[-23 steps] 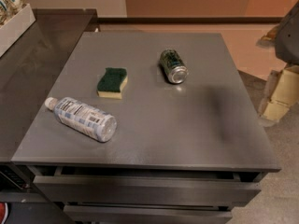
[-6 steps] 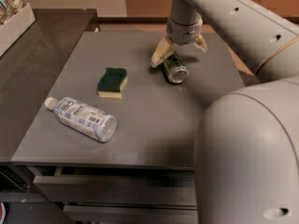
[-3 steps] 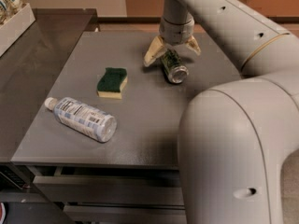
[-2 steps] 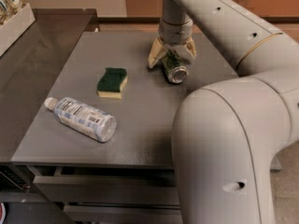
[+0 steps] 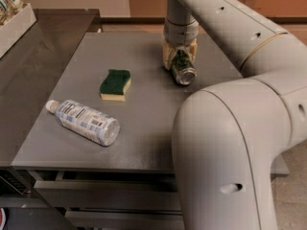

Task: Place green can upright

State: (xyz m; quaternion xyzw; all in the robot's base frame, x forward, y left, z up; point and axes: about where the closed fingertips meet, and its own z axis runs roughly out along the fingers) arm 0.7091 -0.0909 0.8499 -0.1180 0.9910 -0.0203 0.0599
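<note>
The green can (image 5: pixel 183 69) lies on its side on the grey table (image 5: pixel 144 128), at the back right, with its shiny silver end facing the front. My gripper (image 5: pixel 180 55) comes down from above over the can's far half. Its tan fingers (image 5: pixel 166 56) stand on either side of the can and are closing in on it. The can still rests on the table top. My large pale arm fills the right side of the view and hides the table's right part.
A green-and-yellow sponge (image 5: pixel 115 84) lies left of the can. A clear plastic bottle (image 5: pixel 84 121) with a white label lies on its side at the front left. A dark counter (image 5: pixel 29 66) with a white tray (image 5: pixel 14 25) adjoins the table on the left.
My gripper came in from the right, dropped over the can, and its fingers have drawn in from a wide spread toward the can's sides. The can has shifted slightly to the right.
</note>
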